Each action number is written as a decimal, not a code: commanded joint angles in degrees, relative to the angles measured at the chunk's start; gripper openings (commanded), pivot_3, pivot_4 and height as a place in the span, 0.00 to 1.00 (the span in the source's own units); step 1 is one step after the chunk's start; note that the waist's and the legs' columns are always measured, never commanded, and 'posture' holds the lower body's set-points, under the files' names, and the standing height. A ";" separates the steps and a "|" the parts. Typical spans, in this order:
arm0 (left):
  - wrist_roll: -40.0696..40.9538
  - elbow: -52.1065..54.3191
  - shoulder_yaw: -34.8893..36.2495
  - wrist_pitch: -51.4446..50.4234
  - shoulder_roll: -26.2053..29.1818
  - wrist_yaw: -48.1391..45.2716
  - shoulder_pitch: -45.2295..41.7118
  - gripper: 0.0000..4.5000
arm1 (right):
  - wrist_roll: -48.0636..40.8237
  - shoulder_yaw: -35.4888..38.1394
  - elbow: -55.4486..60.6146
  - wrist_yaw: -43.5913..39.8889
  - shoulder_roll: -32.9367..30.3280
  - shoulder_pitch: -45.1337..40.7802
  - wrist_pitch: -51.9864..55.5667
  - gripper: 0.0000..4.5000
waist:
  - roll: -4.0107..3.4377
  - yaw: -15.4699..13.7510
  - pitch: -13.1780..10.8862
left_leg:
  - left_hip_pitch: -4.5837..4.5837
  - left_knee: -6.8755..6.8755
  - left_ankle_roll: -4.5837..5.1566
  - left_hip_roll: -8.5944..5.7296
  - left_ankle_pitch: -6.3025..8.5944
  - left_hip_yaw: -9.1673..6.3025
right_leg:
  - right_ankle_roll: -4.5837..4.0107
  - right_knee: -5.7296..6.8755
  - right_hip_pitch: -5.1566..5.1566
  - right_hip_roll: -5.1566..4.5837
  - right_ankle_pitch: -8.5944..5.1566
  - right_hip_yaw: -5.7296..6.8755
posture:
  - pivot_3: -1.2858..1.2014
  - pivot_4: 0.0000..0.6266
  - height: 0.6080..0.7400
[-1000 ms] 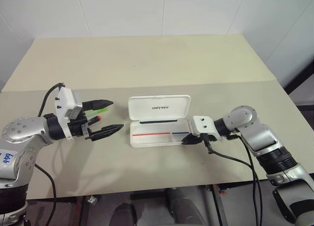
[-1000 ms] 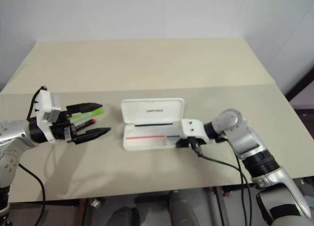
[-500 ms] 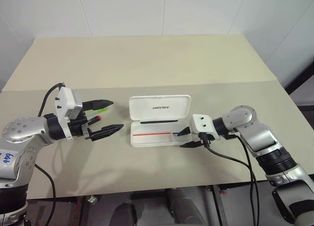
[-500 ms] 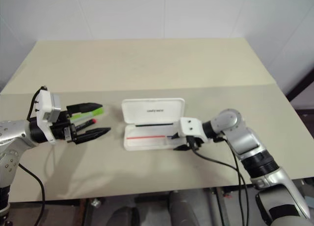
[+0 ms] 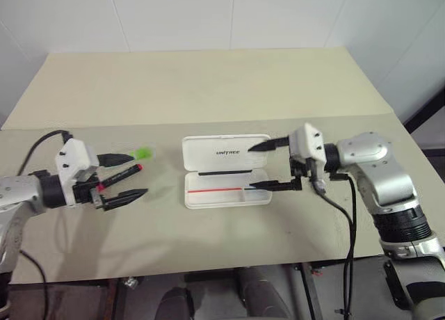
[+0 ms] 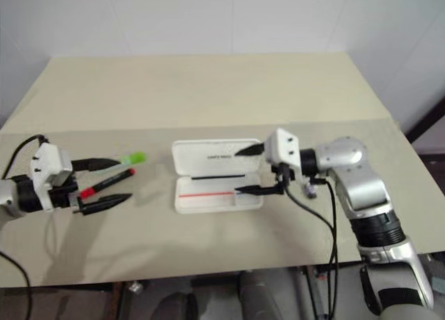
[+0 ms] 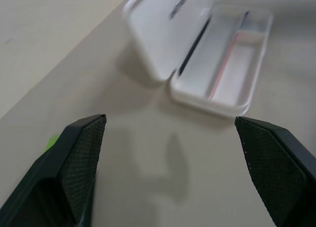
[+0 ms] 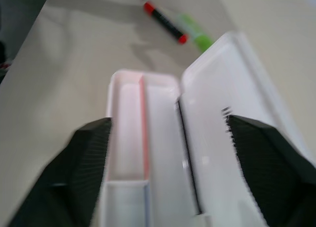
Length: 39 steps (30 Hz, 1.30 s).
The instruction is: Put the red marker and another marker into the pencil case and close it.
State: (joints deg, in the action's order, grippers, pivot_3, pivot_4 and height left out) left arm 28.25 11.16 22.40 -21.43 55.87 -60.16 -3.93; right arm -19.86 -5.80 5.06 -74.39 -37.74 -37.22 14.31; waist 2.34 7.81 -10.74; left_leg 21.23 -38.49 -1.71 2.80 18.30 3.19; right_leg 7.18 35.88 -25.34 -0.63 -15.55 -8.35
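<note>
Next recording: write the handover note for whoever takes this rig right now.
Left gripper: open, empty, over the red marker.
Right gripper: open, empty, above the pencil case.
Case lies open on the table, tray without markers. Red marker and green marker lie on the table left of it.
Done: case open.
Left: both markers in, lid shut.

Left gripper (image 5: 124, 175) and right gripper (image 5: 263, 165) both hover with jaws wide apart.

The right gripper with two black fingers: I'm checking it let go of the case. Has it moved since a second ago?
Yes. The right gripper rose from the flat white plastic pencil case's right end, fingers spread open above it.
</note>
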 commanded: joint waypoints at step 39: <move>-29.52 -35.71 -29.17 3.86 3.69 -5.90 -30.64 0.14 | -6.29 7.25 14.47 16.46 -2.97 2.59 9.86 1.00 | -0.02 -1.49 -0.02 | -0.01 0.23 0.03 0.00 -0.02 0.03 | -0.09 0.20 -0.16 0.03 -0.13 0.09 | 0.52 0.24 1.00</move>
State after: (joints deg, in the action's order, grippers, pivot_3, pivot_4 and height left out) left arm 0.03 -23.72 -6.77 -17.61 59.35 -66.42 -33.99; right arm -24.88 -1.16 17.71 -58.41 -39.90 -34.50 24.32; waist 2.32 6.32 -10.76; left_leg 21.22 -38.27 -1.68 2.80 18.28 3.21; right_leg 7.08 36.09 -25.50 -0.60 -15.68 -8.26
